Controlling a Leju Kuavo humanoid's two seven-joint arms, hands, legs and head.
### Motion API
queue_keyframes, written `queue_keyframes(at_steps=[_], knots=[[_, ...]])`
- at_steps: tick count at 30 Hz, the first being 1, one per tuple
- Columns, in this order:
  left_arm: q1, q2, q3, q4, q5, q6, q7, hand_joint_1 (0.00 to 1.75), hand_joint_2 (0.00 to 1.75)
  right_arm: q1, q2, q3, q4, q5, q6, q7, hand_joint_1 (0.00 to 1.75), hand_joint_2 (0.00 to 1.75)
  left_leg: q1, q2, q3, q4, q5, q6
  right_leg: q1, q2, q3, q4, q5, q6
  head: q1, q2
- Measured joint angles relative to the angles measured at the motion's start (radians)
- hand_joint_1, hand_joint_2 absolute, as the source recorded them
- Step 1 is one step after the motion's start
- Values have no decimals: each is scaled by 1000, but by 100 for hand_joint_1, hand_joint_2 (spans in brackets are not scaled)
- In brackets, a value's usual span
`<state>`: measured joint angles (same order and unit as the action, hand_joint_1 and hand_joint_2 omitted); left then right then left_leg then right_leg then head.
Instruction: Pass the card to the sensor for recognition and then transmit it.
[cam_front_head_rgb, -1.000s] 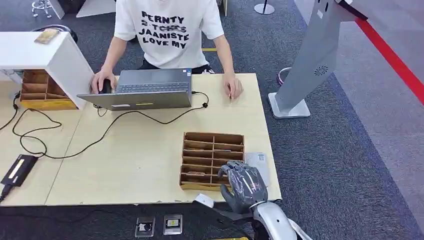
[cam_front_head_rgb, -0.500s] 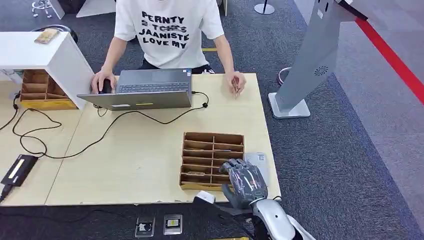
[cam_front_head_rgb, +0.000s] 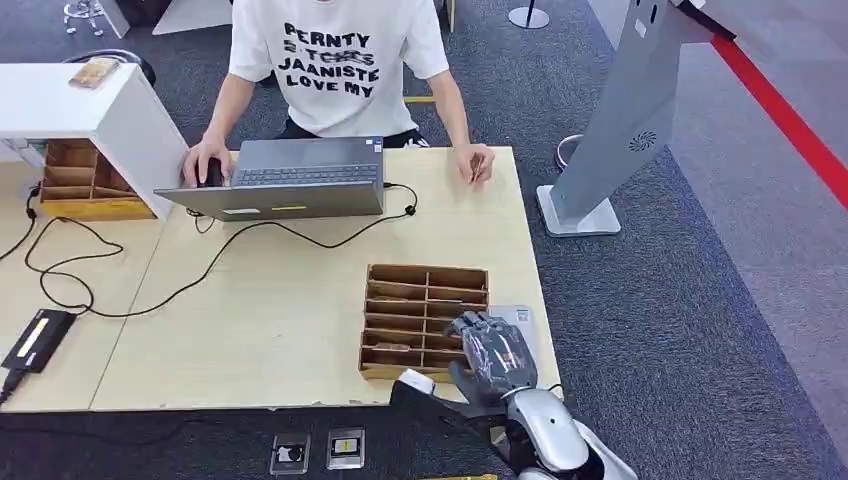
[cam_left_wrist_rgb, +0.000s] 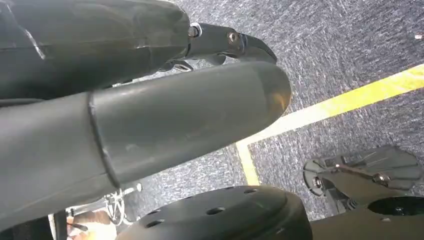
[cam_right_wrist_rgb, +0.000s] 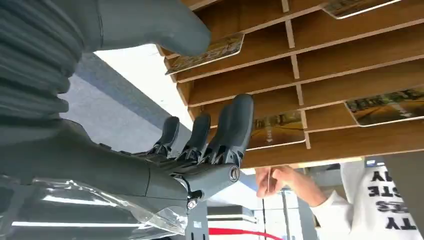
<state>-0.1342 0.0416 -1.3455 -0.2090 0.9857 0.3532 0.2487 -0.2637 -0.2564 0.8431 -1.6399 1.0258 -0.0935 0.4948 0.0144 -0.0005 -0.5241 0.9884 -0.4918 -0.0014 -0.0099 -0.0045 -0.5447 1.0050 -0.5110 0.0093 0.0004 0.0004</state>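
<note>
Edged forward slightly from the lower frame edge, the right hand (cam_front_head_rgb: 492, 355) hovers with fingers spread and nothing held over the wooden card rack (cam_front_head_rgb: 425, 320) on the counter (cam_front_head_rgb: 270, 320), cards (cam_right_wrist_rgb: 280, 129) unpicked, sensor step pending.

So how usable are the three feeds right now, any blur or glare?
Head view: sharp and evenly lit, right hand over the wooden card rack. Right wrist view: rack in focus, washed-out white glare beyond it. Left wrist view: near dark parts soft, carpet and yellow line clear.
</note>
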Motion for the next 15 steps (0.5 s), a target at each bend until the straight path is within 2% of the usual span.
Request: queue_keyframes(at_steps=[15], knots=[[0, 0, 0, 0, -16, 0, 0, 0, 0, 0, -9, -27, 43, -9, -10, 31, 80, 175, 0, 0, 0, 0, 0, 0, 0, 0, 0, 0, 0, 0, 0, 0]])
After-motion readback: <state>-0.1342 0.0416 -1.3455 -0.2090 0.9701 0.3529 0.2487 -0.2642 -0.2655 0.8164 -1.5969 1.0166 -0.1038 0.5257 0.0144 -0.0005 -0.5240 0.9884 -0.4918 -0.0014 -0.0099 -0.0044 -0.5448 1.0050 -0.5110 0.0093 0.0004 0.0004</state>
